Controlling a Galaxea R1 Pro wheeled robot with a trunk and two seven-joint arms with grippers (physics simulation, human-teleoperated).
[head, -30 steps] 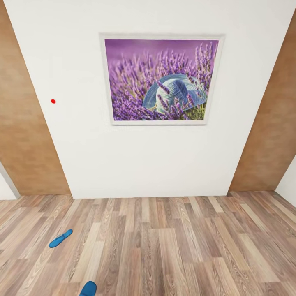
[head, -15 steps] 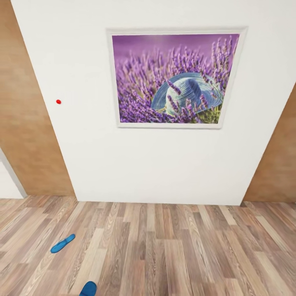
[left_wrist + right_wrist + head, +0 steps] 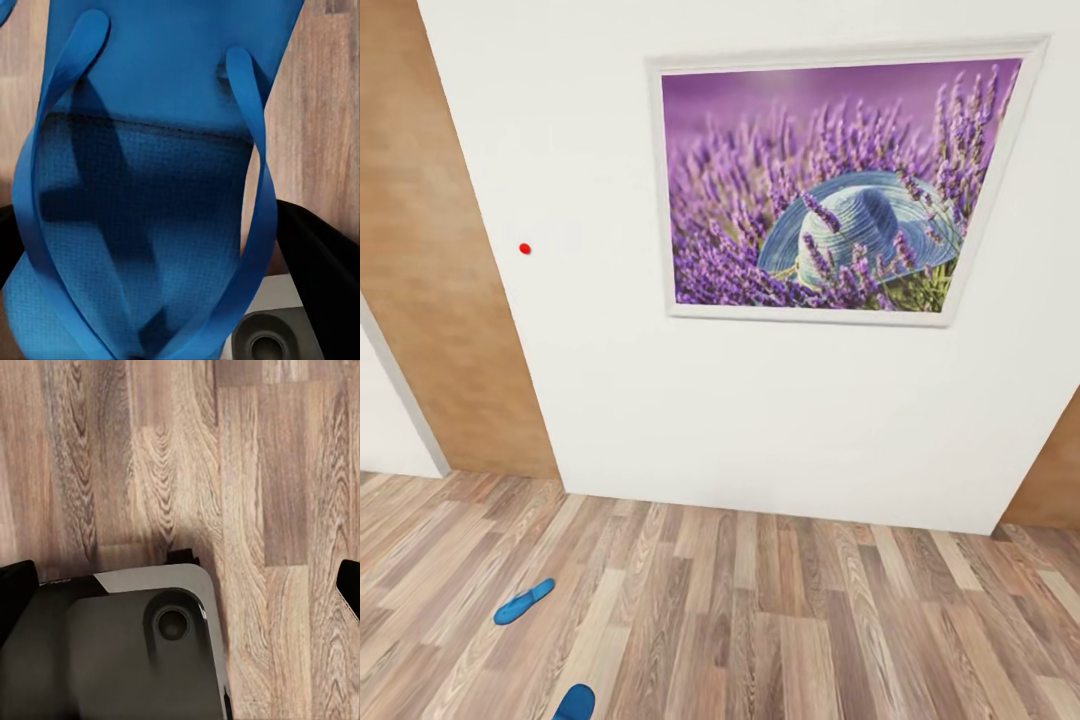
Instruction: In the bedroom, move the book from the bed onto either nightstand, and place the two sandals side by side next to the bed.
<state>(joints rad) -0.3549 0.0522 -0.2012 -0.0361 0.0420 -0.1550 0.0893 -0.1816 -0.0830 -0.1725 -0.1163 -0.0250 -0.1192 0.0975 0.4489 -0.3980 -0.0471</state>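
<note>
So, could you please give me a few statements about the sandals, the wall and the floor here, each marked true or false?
1. A blue sandal lies on the wood-plank floor in the head view. True.
2. The framed picture on the white wall shows a beach. False: it shows purple lavender with a pale blue hat.
3. The left wrist view looks closely at a blue sandal with its straps. True.
4. The two sandals lie side by side, touching. False: the second sandal sits apart from the first, at the head view's lower edge.
5. A green dot marks the wall. False: the dot is red.
</note>
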